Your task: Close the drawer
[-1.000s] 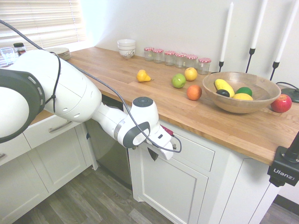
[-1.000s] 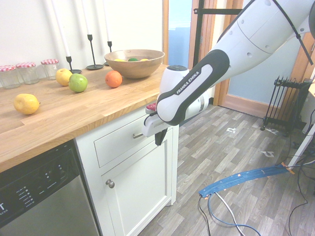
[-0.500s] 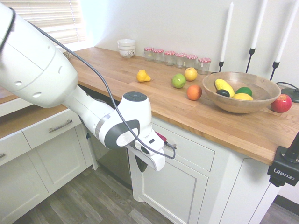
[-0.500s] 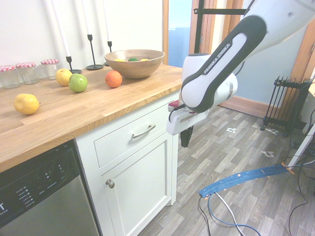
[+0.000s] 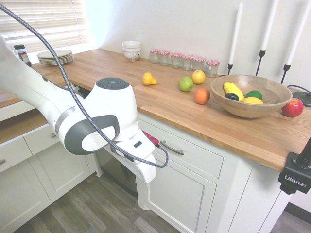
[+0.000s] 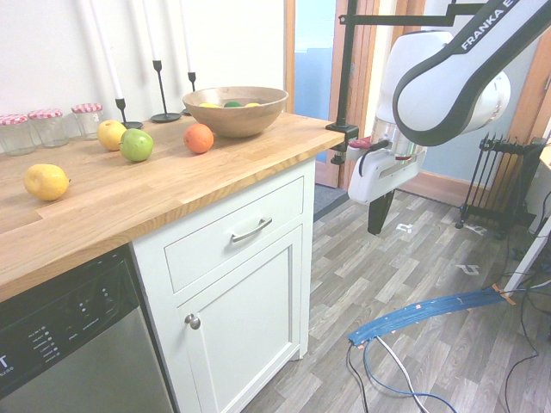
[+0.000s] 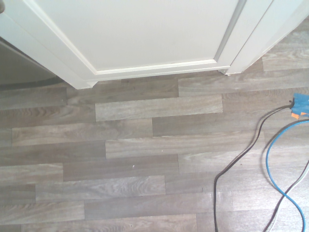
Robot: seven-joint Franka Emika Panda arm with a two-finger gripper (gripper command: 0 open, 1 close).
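The drawer (image 5: 192,151) (image 6: 225,237) sits under the wooden worktop, its white front flush with the cabinet frame and its slim silver handle (image 6: 251,230) free. My gripper (image 6: 376,227) hangs out in the room, well clear of the drawer front, fingers pointing down at the floor and shut on nothing. From the first exterior view only the white hand (image 5: 144,170) shows, below and left of the handle (image 5: 171,147); the fingers are hidden there. The wrist view looks down on the cabinet door's foot (image 7: 145,38) and grey plank floor.
On the worktop (image 5: 160,102) lie loose fruit, a wooden fruit bowl (image 5: 250,95), jars and candlesticks. A dishwasher (image 6: 69,344) stands beside the cabinet door (image 6: 245,327). A neighbouring cabinet with a narrower drawer (image 5: 41,137) is at left. Cables (image 6: 413,314) lie on the floor.
The arm has swung back from the drawer front, carrying the shut gripper out into the room. The drawer has stayed flush.
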